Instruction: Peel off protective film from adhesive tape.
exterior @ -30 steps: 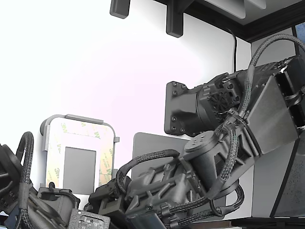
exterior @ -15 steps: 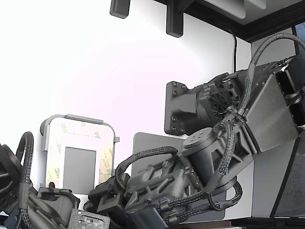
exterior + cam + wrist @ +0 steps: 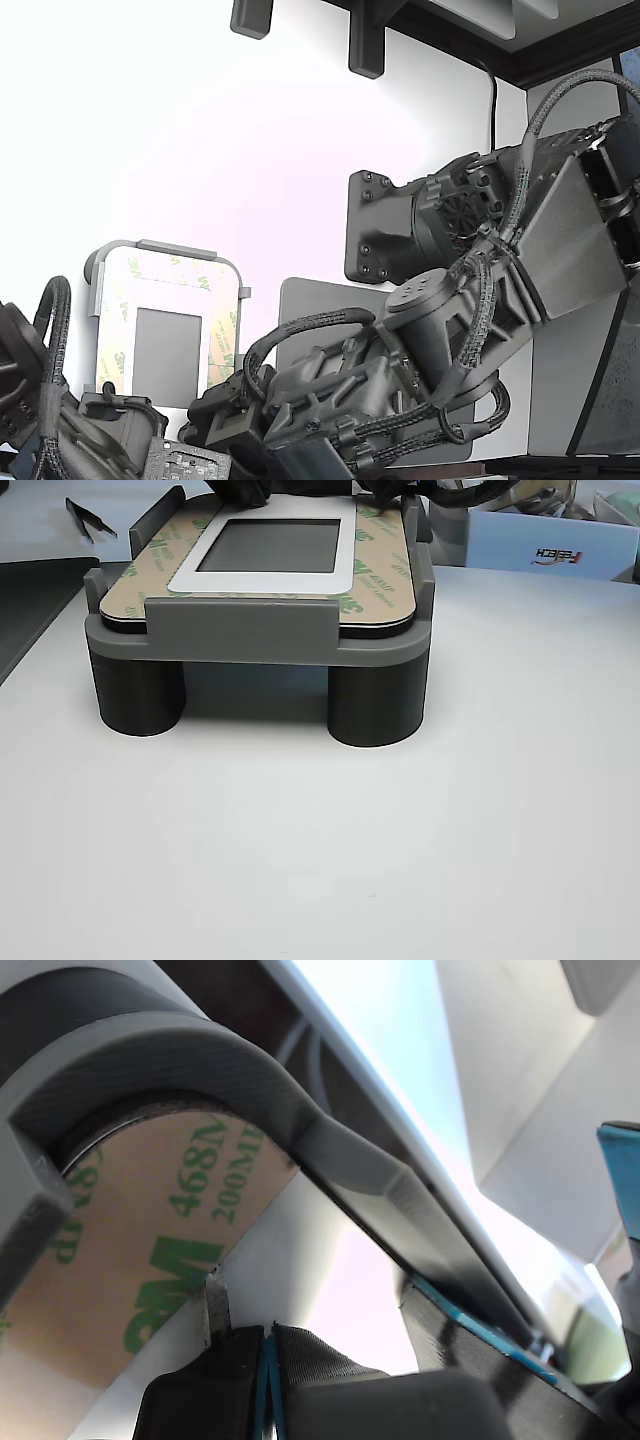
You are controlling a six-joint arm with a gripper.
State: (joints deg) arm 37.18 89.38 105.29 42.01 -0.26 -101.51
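The protective film [image 3: 150,1260] is a cream liner with green 3M print, seen very close in the wrist view. It lies flat over the adhesive tape, framing a grey rectangle [image 3: 275,545] on the white plate [image 3: 260,581]. The plate sits in a grey holder [image 3: 240,630]. In the exterior view the film [image 3: 222,335] shows as strips around the rectangle, in the lower left. My gripper [image 3: 268,1335] stands at the liner's edge by a corner of the plate, jaws pressed together. A thin metal tip [image 3: 215,1305] touches the film's rim. No film looks lifted.
The holder stands on two dark round legs [image 3: 375,705] on a white table. A dark grey mat [image 3: 320,300] lies behind my arm [image 3: 340,400]. Another arm [image 3: 40,420] sits at the exterior view's lower left. Black tweezers [image 3: 90,518] and a white box [image 3: 560,545] lie beyond the holder.
My arm dipped toward the exterior view's lower left, then eased back slightly. The plate and its liner have not moved.
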